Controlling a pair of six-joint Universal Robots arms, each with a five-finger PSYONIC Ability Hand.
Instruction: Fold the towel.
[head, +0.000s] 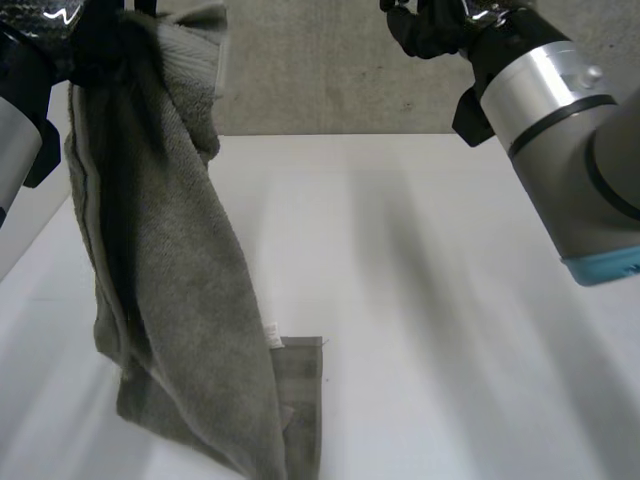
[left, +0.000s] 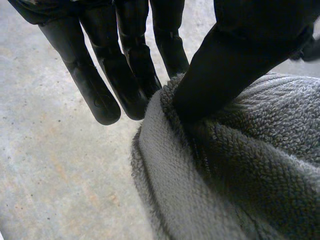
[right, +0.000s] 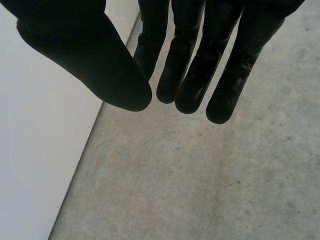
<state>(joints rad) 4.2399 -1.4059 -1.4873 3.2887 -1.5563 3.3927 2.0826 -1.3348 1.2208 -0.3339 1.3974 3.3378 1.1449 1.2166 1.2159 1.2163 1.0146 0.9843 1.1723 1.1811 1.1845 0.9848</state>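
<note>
Plainly, we judged the task to be at its opening step: the towel (head: 170, 300) was gathered and raised, with no fold made yet. In the head view the left hand (head: 100, 40) sat at the upper left of the frame. The towel hung from it in a long bunched drape down to the lower left, where its banded hem (head: 300, 390) seemed to rest on the table (head: 450, 300). The right hand (head: 430, 25) hovered at the top right, beyond the table's far edge and well apart from the cloth. The centre and right of the table lay bare, so we saw ample room to spread the towel there. The far edge, crossing the upper part of the frame, was the limit to mind.

In the left wrist view the thumb (left: 225, 65) dug into the towel's bunched top and pinched it against the fingers (left: 130, 75), which ran straight behind the cloth, with floor (left: 55, 175) beyond.

In the right wrist view the right hand's fingers (right: 190, 75) were straight and side by side, the thumb set apart, holding nothing. Beneath them the table's edge met the floor.

We judged that the next move called for the right hand to come across and take 1 free corner, so that 2 hands could stretch the towel flat before folding.
</note>
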